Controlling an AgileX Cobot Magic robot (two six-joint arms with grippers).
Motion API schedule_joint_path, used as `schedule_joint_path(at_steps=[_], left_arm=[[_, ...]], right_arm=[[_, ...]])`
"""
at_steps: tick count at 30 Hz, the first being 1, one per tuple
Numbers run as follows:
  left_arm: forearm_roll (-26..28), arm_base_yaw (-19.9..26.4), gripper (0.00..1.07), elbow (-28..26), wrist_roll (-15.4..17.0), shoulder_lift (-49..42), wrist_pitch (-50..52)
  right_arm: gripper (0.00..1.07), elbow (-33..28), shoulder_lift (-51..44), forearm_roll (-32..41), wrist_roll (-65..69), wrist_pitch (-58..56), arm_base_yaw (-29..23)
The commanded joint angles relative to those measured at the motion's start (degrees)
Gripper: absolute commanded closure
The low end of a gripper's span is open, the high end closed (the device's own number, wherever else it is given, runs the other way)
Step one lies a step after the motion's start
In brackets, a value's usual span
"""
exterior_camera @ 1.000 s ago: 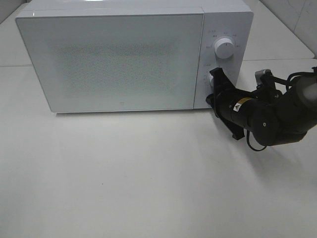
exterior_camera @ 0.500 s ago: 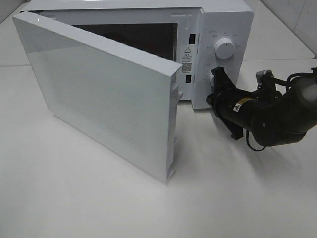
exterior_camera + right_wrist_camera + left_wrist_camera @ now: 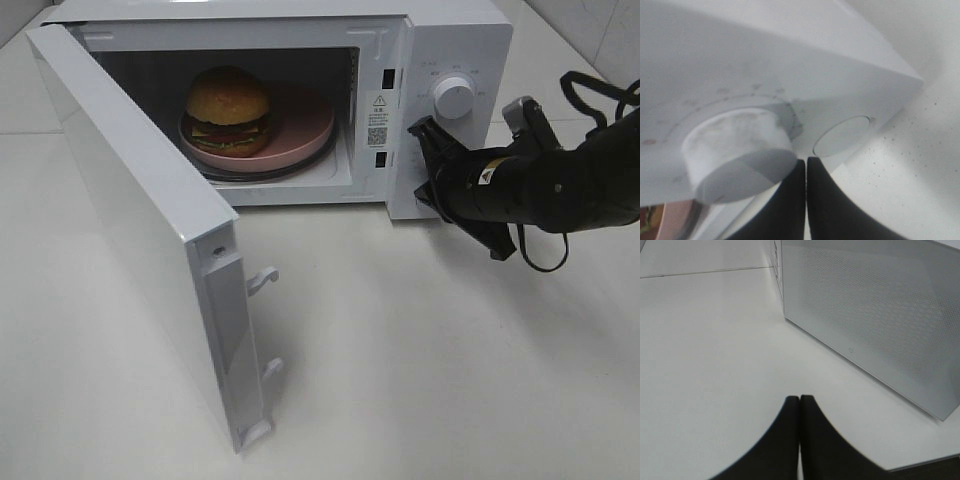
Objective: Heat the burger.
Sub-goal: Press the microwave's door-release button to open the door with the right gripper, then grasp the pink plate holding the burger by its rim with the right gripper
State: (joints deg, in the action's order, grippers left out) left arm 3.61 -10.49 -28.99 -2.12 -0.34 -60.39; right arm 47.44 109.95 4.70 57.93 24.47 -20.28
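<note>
The burger [image 3: 228,108] sits on a pink plate [image 3: 305,128] inside the white microwave [image 3: 450,40], whose door [image 3: 130,220] stands wide open to the left. My right gripper [image 3: 416,165] is shut and empty, its tips against the lower control panel. In the right wrist view, the gripper [image 3: 805,161] points just below a white knob [image 3: 737,145] and a round button [image 3: 842,136]. My left gripper [image 3: 800,399] is shut and empty over the bare table, facing the outside of the door [image 3: 880,315]. It does not show in the exterior high view.
The open door reaches far out over the table's left front, its latch hooks [image 3: 263,280] sticking out at the free edge. An upper knob [image 3: 453,97] sits above my right gripper. The right arm lies along the table to the right of the microwave.
The microwave door has swung from closed to wide open, baring the burger on its plate. My right arm has lifted a little and stays at the control panel.
</note>
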Motion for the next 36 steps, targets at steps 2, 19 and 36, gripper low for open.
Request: schedule_joint_path(at_steps=[2, 19, 36], left_arm=[[0.23, 0.11, 1.06, 0.17, 0.00, -1.15, 0.74], [0.23, 0.11, 1.06, 0.17, 0.00, -1.15, 0.74], [0.23, 0.11, 1.06, 0.17, 0.00, -1.15, 0.74]], right_arm=[[1.07, 1.38, -4.24, -0.63, -9.51, -4.07, 0.23], [1.02, 1.43, -16.10, -0.63, -50.31, -33.12, 0.23], [0.97, 1.55, -18.45, 4.58, -66.52, -61.76, 0.23]])
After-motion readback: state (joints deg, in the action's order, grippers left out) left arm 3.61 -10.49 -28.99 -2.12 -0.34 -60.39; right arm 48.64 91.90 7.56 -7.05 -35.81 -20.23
